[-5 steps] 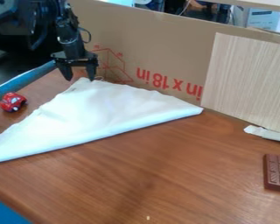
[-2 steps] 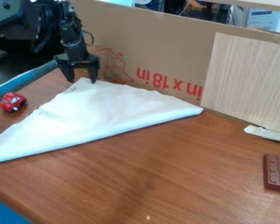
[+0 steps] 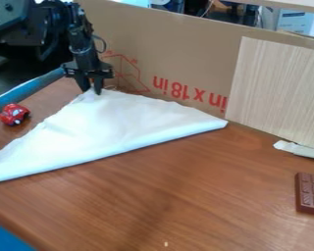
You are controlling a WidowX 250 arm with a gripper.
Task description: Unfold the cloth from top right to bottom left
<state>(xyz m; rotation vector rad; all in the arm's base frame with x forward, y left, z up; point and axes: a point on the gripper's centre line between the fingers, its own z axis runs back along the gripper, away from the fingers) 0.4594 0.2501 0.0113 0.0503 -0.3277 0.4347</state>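
At the upper left, the black gripper (image 3: 92,90) hangs down over the back corner of the cloth, its two fingers close together with the cloth's tip between them. The white cloth (image 3: 110,125) lies on the table folded into a triangle. Its long folded edge runs from the left edge of the view up to the right, and its peak is at the back under the gripper.
A red toy car (image 3: 14,114) stands left of the cloth. A chocolate bar (image 3: 309,194) lies on the wooden table (image 3: 186,196) at the right. Behind the cloth rises a cardboard wall (image 3: 186,54), with a light wood panel (image 3: 277,88) at the right.
The gripper's fingers have come together at the cloth's back corner, after standing apart. It has also shifted slightly to the right. The cloth lies almost as before.
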